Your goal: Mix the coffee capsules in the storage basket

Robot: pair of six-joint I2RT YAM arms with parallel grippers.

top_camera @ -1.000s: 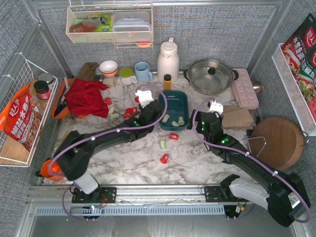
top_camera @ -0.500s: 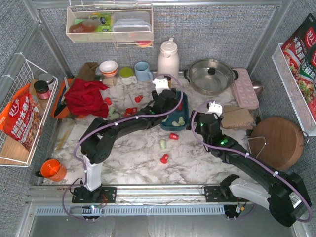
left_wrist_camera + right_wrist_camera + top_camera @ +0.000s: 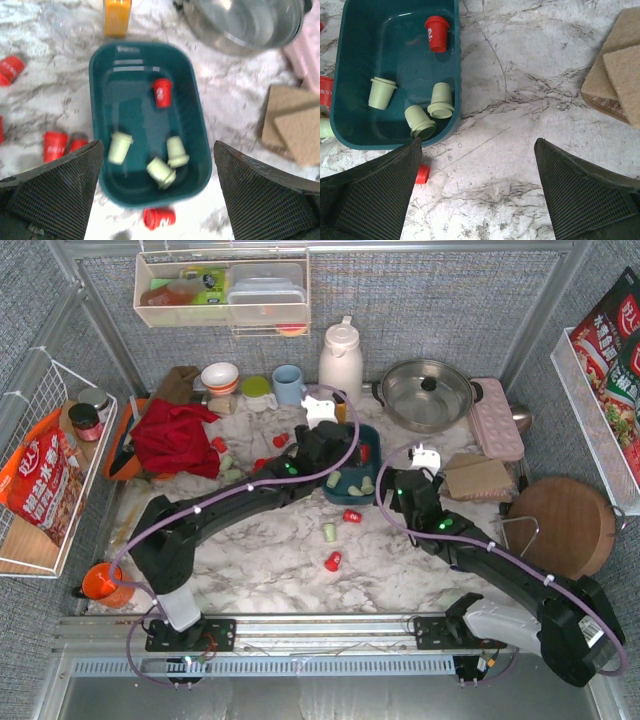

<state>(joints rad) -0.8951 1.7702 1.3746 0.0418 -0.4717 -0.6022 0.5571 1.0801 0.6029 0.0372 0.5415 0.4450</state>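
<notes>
The storage basket (image 3: 198, 107) is a dark teal tray; it holds one red coffee capsule (image 3: 161, 92) and three mint green ones (image 3: 119, 147). My left gripper (image 3: 156, 146) hangs open straight above it with nothing between its fingers. From above, the left gripper (image 3: 335, 440) covers the basket's (image 3: 372, 472) left part. My right gripper (image 3: 477, 144) stands open over bare marble just right of the basket (image 3: 456, 75), empty. Loose capsules lie outside: a red one (image 3: 352, 515), a green one (image 3: 329, 532) and a red one (image 3: 333, 561) in front, and others to the left (image 3: 265, 465).
Behind the basket stand a small orange bottle (image 3: 339, 405), a white kettle (image 3: 340, 360), a steel pot (image 3: 428, 392) and a blue mug (image 3: 290, 385). A red cloth (image 3: 178, 435) lies at the left. Brown pads (image 3: 620, 75) and a round wooden board (image 3: 560, 530) lie at the right.
My left arm swung right from beside the basket to above it and its jaws opened; a red capsule now lies in the basket. The right arm barely moved.
</notes>
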